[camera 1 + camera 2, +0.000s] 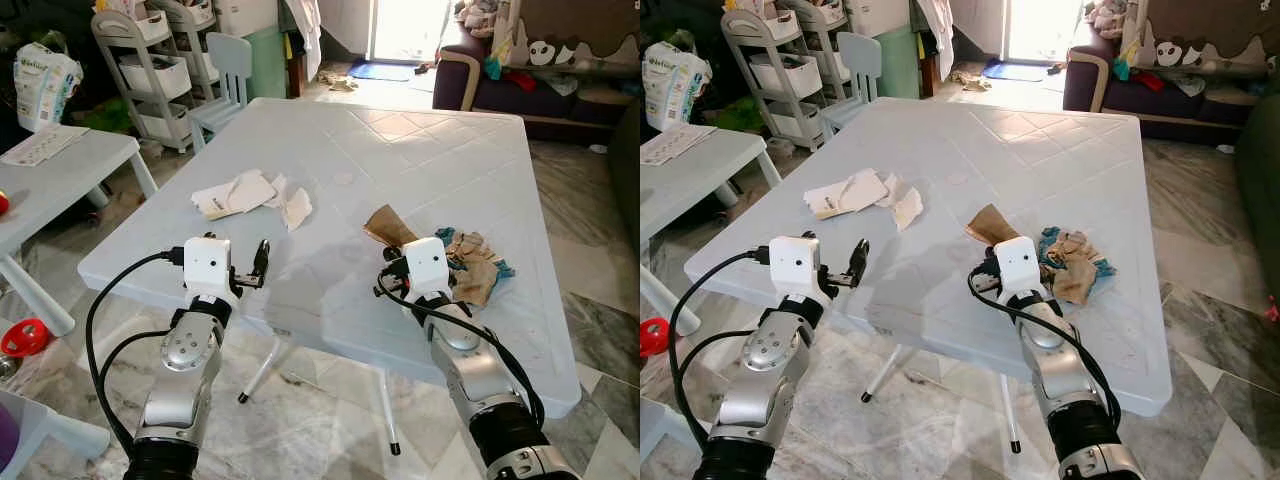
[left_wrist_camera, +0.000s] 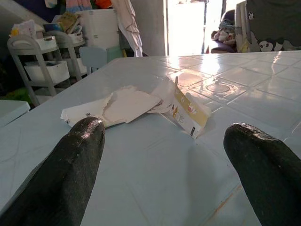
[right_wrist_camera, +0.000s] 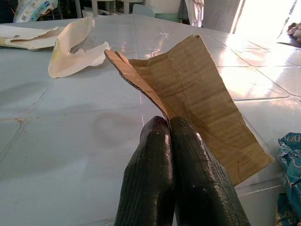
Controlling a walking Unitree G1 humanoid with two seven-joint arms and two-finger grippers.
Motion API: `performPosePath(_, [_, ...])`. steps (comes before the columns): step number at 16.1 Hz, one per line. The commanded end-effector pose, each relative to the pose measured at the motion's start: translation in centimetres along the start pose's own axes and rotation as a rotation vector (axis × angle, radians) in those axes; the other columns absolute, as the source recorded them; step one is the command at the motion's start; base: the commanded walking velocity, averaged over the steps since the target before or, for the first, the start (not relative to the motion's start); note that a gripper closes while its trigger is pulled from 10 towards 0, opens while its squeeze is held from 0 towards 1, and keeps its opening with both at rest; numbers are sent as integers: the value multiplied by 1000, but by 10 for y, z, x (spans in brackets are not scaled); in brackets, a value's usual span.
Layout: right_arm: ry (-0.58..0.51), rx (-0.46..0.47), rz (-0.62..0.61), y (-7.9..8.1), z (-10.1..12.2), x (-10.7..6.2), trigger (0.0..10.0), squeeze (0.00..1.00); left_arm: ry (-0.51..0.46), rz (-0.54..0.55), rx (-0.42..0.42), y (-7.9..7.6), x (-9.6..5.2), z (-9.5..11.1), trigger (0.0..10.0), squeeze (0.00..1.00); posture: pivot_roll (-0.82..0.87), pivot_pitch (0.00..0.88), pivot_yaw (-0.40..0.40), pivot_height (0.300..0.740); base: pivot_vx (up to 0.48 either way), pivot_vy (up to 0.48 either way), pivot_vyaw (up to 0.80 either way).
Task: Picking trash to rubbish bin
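The right gripper (image 3: pixel 168 123) pinches the brown cardboard scrap (image 3: pixel 197 89) on the table (image 1: pixel 400 150). The left gripper (image 2: pixel 164 155) (fingers spread apart) faces torn white wrappers (image 2: pixel 127 103). Shelf bins (image 1: pixel 155 70) hold unclear contents.

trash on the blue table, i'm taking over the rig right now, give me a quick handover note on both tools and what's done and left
Right tool: shut on the edge of the brown cardboard piece, which still lies at the table's near right.
Left tool: open, holding nothing, low over the table's near left edge and aimed at the torn white paper scraps.
Also on the table: a crumpled pile of brown and blue wrappers just right of the cardboard.
Done: cardboard gripped, not yet lifted clear.
Left: carry the cardboard to the bin, then clear the white scraps and the wrapper pile. I can't spot the bin from here.
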State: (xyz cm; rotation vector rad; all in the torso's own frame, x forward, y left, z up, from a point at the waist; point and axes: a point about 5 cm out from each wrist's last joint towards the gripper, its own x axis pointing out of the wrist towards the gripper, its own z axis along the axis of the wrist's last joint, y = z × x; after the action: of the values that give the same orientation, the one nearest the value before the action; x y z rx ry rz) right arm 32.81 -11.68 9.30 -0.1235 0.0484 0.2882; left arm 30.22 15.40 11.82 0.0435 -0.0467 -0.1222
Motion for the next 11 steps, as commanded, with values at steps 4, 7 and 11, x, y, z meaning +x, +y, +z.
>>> performPosePath(4, [5,9,-19,-4,-1,-2,10000,0,3,10,7,2,1,0,10000,0,-78,0,45,740,0,0,0])
performPosePath(7, [-11,33,-3,-1,6,-6,10000,0,1,-4,14,1,3,0,10000,0,-73,0,45,740,0,0,0])
performPosePath(11, [-28,40,17,3,10,-6,10000,0,1,-9,22,0,4,0,10000,0,-74,0,45,740,0,0,0])
